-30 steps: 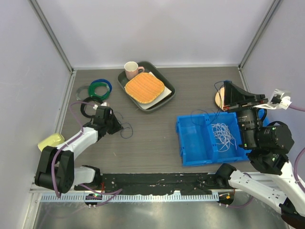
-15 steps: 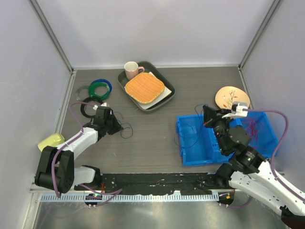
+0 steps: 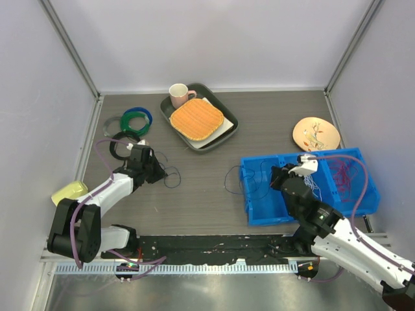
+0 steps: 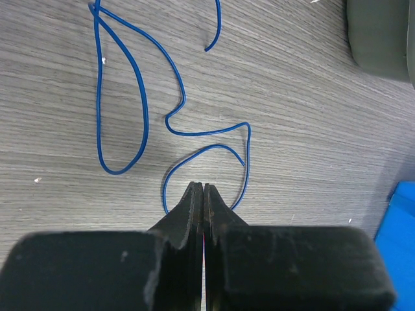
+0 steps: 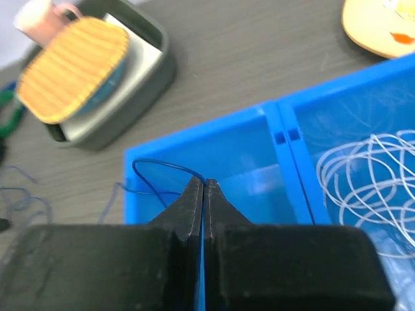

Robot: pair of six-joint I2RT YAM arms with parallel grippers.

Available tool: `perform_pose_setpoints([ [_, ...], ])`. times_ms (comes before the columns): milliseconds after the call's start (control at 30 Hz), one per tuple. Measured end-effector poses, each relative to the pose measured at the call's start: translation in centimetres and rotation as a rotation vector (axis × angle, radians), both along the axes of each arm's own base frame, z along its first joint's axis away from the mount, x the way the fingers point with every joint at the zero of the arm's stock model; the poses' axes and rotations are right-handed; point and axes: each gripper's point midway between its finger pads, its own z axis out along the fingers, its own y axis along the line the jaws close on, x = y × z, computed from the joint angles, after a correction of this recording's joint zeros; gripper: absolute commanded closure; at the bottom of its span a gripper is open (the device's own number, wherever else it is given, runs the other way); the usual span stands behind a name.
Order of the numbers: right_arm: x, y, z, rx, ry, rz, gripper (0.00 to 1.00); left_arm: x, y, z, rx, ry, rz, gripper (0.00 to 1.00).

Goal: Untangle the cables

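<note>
Swung lower over the blue bin (image 3: 262, 218) with the right gripper (image 5: 203, 183), clamped on a thin blue cable (image 5: 168, 164). Keeps the left gripper (image 4: 203, 188) squeezed shut beside a looping blue cable (image 4: 98, 97) on the table (image 4: 292, 97).

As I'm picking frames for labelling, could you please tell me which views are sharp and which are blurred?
Left wrist: sharp, the blue cable and table grain crisp. Right wrist: soft, the tray and white cables smeared. Top external: evenly lit, sharp, faint shadows only.

No writing, label, brand, number or sign can be read on anything in these views.
</note>
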Motion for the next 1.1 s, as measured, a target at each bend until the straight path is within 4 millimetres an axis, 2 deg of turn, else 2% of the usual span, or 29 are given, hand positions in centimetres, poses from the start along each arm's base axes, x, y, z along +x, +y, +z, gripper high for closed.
perform_pose_setpoints([
  [100, 0.0, -0.4, -2.8, -0.075, 0.093, -0.033, 0.82, 0.0, 0.0, 0.1, -0.003, -0.002, -0.002, 1.00],
  [133, 0.0, -0.6, -3.7, -0.106, 0.126, -0.044, 0.69, 0.0, 0.0, 0.3, -0.004, -0.006, -0.002, 1.00],
  [200, -0.2, -0.9, -5.2, -0.159, 0.186, -0.056, 0.61, 0.0, -0.1, 0.6, -0.007, -0.016, -0.002, 1.00],
  [233, -0.3, -1.0, -5.6, -0.183, 0.209, -0.057, 0.53, 0.1, -0.1, 0.7, -0.008, -0.022, -0.002, 1.00],
  [333, -0.3, -0.4, -5.9, -0.218, 0.246, -0.029, 0.39, 0.1, -0.1, 0.9, -0.009, -0.027, -0.002, 1.00],
  [433, -0.1, 0.6, -5.3, -0.220, 0.240, 0.027, 0.31, 0.0, 0.0, 0.9, -0.008, -0.024, -0.002, 1.00],
  [533, 0.1, 1.7, -4.0, -0.240, 0.218, 0.088, 0.26, -0.1, 0.0, 0.8, -0.007, -0.021, -0.002, 1.00],
  [633, 0.1, 3.1, -2.5, -0.281, 0.187, 0.163, 0.26, -0.1, 0.0, 0.8, -0.007, -0.021, -0.002, 1.00],
  [700, -0.1, 4.9, -1.6, -0.321, 0.162, 0.253, 0.26, 0.0, 0.0, 0.8, -0.008, -0.022, -0.002, 1.00],
  [800, -1.1, 8.9, -1.4, -0.424, 0.150, 0.441, 0.25, 0.0, 0.0, 0.8, -0.008, -0.022, -0.002, 1.00],
  [900, -2.4, 13.1, -2.2, -0.576, 0.164, 0.597, 0.25, 0.0, 0.0, 0.8, -0.008, -0.022, -0.002, 1.00],
  [1000, -3.2, 16.5, -4.5, -0.765, 0.218, 0.692, 0.25, 0.0, 0.0, 0.8, -0.007, -0.023, -0.001, 1.00],
  [1100, -3.7, 17.3, -7.2, -0.924, 0.283, 0.738, 0.26, -0.1, 0.0, 0.8, -0.007, -0.022, -0.001, 1.00],
])
